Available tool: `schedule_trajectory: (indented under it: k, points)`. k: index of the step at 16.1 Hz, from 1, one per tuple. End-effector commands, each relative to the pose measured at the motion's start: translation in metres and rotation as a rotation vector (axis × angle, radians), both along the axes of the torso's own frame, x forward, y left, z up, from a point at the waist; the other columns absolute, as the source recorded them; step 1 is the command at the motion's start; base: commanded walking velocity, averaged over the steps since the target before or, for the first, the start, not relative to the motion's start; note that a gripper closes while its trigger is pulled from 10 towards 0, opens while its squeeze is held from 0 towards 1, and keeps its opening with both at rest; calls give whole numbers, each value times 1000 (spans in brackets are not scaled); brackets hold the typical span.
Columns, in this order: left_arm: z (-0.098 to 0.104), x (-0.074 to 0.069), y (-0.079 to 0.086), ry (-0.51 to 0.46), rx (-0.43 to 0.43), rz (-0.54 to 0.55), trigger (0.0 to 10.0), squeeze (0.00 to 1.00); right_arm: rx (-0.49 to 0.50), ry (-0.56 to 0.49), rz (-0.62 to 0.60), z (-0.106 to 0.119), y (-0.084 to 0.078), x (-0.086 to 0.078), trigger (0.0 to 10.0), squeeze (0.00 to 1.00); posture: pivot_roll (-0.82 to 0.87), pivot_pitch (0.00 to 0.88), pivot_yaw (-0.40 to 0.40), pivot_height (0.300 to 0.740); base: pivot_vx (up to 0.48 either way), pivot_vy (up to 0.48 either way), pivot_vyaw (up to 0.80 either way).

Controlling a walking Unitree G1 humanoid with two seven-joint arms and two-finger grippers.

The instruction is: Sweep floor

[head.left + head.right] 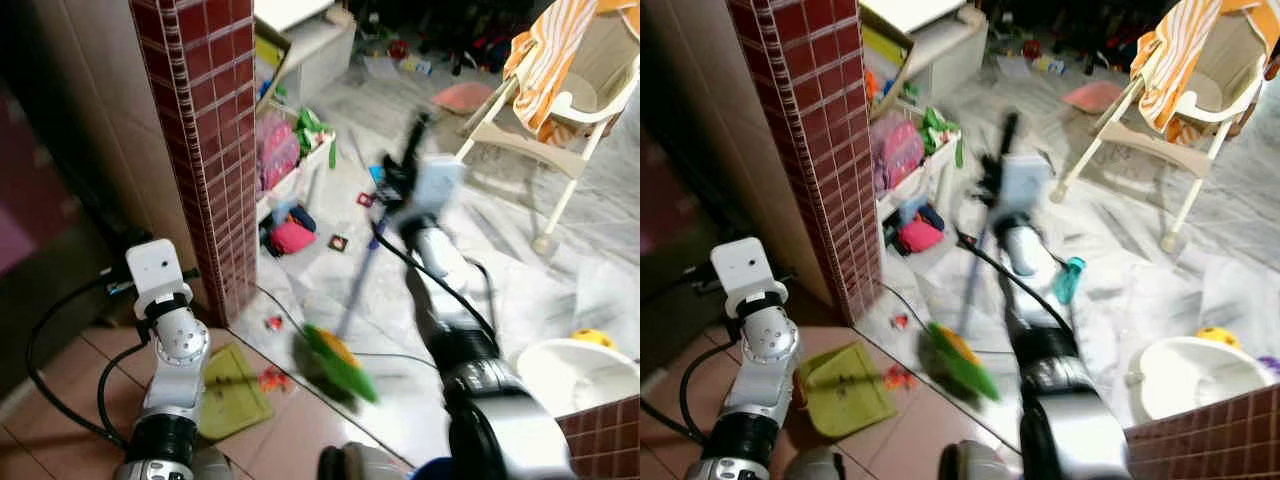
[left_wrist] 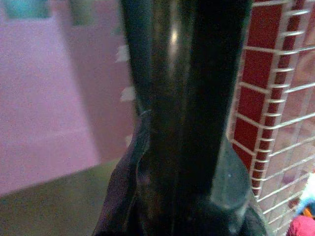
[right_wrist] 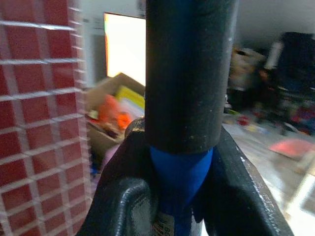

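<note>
I have the right gripper (image 1: 400, 185) clamped on the upper part of the broom (image 1: 352, 300); the right wrist view shows the two black fingers (image 3: 123, 196) closed around the blue shaft just below its dark grip sleeve. The broom slants down from there to its green and yellow head, which sits on the floor (image 1: 330, 430) at the seam where the pale marble meets the reddish tiles, close to the foot of the brick pillar (image 1: 205, 150). Small red scraps (image 1: 272, 380) lie on the tiles between the head and the green dustpan (image 1: 232, 390), which rests flat beside my left arm. The left gripper (image 2: 182, 123) seems wrapped on a dark upright rod, probably the dustpan's handle, though I cannot tell the jaw state for sure. I judge the broom light and stiff in the shaft, with soft bristles that will splay if I press hard. The plastic shaft looks smooth and could twist in a one-point hold, so the sleeve's edge is a sensible place to grip.
</note>
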State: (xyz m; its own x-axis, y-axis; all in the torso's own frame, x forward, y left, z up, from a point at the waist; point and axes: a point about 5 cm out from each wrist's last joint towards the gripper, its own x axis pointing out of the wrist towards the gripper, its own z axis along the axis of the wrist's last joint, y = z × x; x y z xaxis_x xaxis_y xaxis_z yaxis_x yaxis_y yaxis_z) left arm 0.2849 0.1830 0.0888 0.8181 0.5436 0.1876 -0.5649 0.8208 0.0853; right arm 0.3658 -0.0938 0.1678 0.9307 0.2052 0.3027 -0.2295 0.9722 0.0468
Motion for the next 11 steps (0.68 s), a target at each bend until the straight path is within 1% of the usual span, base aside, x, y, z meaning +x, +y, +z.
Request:
schedule_trajectory:
  k: [1,4,7,8,9,10,11]
  points:
    - [2,-2,-5,-23,-10,5,10000,0,13,-69,25,21,7,6,10000,0,42,119,-162,740,0,0,0]
    - [4,-4,-8,-27,2,-1,10000,0,41,-103,20,44,19,18,10000,0,60,131,-167,740,0,0,0]
    - [3,-8,-10,-24,15,2,10000,0,91,-152,23,62,36,21,10000,0,75,144,-169,740,0,0,0]
    - [2,-11,-9,-17,18,2,10000,0,135,-174,81,61,50,14,10000,0,79,147,-170,740,0,0,0]
    - [1,-13,-9,-14,20,1,10000,0,148,-166,110,55,57,10,10000,0,85,151,-175,740,0,0,0]
    - [1,-14,-9,-12,21,1,10000,0,181,-144,168,44,67,3,10000,0,88,153,-177,740,0,0,0]
    - [2,-13,-9,-14,20,1,10000,0,191,-123,214,33,76,-5,10000,0,90,156,-180,740,0,0,0]
